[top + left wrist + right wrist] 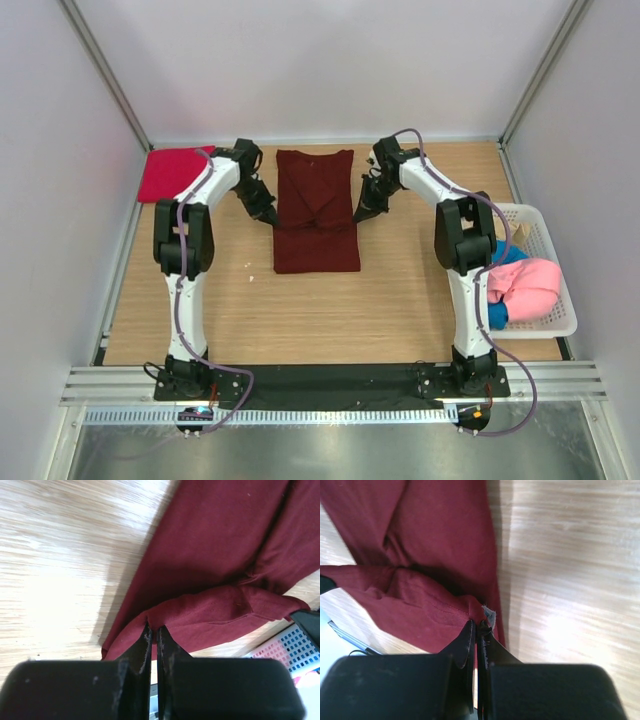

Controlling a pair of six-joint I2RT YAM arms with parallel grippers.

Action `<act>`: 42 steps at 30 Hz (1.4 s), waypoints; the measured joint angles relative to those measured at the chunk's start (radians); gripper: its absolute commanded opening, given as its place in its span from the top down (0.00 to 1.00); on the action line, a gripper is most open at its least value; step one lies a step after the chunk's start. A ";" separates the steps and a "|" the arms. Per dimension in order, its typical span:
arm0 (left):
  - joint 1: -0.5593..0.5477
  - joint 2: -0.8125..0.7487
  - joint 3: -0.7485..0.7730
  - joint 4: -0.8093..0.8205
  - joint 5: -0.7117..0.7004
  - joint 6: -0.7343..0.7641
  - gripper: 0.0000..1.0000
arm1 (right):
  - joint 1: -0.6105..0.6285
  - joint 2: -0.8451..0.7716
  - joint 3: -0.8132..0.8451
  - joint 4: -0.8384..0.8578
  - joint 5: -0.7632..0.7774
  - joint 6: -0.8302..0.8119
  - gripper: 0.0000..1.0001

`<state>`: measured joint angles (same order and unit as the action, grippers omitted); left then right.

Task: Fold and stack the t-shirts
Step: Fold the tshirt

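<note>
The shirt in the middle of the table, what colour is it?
The shirt is dark maroon, a deep brownish red. The top view shows it best.

The table (400, 300) has a light wooden top with a fine grain. White walls (300, 60) close it at the back and on both sides, with grey metal posts (105, 70) in the back corners. Along the near edge runs an aluminium rail (110, 385), then a white slotted strip (330, 416) and a shiny steel surface (330, 455). In both wrist views, bright light glares on the wood.
</note>
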<state>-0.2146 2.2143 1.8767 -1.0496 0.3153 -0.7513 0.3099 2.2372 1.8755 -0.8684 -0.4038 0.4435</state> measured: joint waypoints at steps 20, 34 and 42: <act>0.020 0.105 0.111 -0.010 0.025 0.005 0.67 | -0.036 0.107 0.126 -0.005 -0.038 0.000 0.78; 0.030 -0.134 0.049 -0.051 -0.153 0.104 0.36 | 0.084 -0.021 0.146 -0.111 0.275 -0.032 0.48; 0.028 -0.470 -0.397 0.049 -0.109 0.101 0.50 | 0.341 -0.004 0.131 -0.014 0.377 0.002 0.67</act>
<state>-0.1864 1.7439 1.4796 -1.0008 0.2058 -0.6506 0.6514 2.2330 2.0068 -0.8829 -0.0273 0.4454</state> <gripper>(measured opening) 0.531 0.380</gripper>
